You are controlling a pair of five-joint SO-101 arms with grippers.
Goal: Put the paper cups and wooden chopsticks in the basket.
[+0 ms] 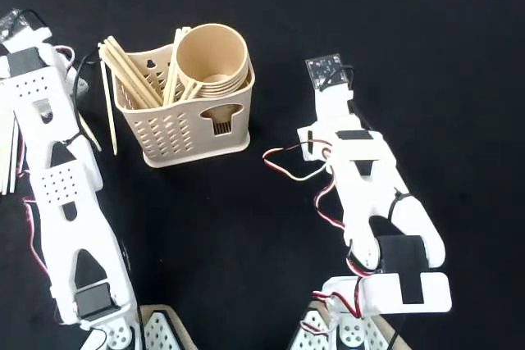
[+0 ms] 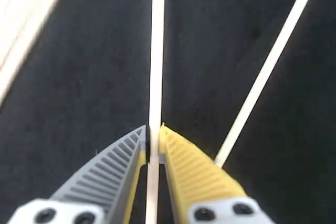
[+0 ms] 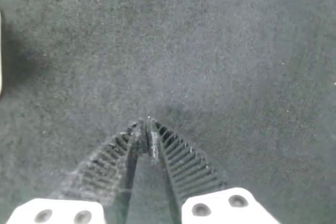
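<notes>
1. Right, down at the left gripper: jaws pinched tight on the held chopstick, closed to the width of the stick, the stick pointing straight out ahead over the black cloth.
2. Just off to one side, a slanting chopstick lying on the cloth, angled away and apart from the held one.
3. Across at the right gripper: jaws shut tip to tip, nothing between them, low over the cloth.
4. From above now: basket upright, left of centre, between the left arm and the right arm, nearer the left.
5. Inside it, stacked paper cups filling the half toward the right arm.
6. Also inside, a bundle of chopsticks leaning out of the other half, tips fanned toward the left arm.
7. Just outside the basket on that same side, one thin stick; loose, not held.
8. Further out, at the table's left edge, several pale sticks lying side by side.
</notes>
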